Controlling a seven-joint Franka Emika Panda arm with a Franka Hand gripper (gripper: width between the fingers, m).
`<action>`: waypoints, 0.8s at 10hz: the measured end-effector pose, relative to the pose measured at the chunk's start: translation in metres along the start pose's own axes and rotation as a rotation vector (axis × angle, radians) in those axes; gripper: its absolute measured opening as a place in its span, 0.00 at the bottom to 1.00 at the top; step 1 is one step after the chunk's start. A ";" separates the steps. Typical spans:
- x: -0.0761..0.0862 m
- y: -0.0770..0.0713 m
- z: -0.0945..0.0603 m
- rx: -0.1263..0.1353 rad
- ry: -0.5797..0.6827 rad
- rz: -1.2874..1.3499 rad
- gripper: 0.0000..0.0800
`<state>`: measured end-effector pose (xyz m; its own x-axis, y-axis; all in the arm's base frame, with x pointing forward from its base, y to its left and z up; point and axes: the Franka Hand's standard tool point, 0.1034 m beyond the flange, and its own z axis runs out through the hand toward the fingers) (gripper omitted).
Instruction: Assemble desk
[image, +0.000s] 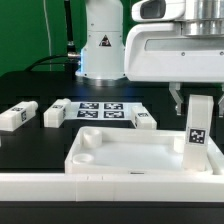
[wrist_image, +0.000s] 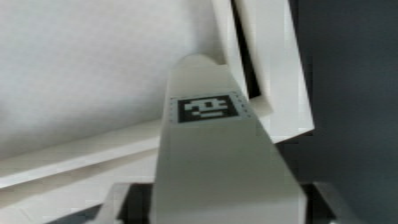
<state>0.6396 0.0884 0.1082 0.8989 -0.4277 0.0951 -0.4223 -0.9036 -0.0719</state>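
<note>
The white desk top (image: 75, 150) lies rim-up near the front, with a round socket (image: 88, 140) showing at its left. My gripper (image: 198, 108) is shut on one white leg (image: 201, 128), held upright with its tag facing out, over the top's corner on the exterior view's right. Whether the leg sits in a socket is hidden. In the wrist view the leg (wrist_image: 217, 150) runs out from between the dark fingers (wrist_image: 137, 203) over the top's rim (wrist_image: 267, 60). Three other legs (image: 18, 115), (image: 55, 113), (image: 143, 120) lie on the black table behind.
The marker board (image: 100, 108) lies flat behind the desk top, before the robot's base (image: 100, 45). A long white rail (image: 100, 187) runs along the front edge, just before the desk top.
</note>
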 end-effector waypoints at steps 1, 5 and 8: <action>0.002 0.004 0.000 -0.010 0.003 0.037 0.38; 0.001 0.004 0.000 -0.005 -0.001 0.161 0.65; -0.014 -0.003 -0.017 0.008 0.000 0.060 0.81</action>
<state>0.6262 0.0969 0.1237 0.8718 -0.4815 0.0908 -0.4749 -0.8759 -0.0855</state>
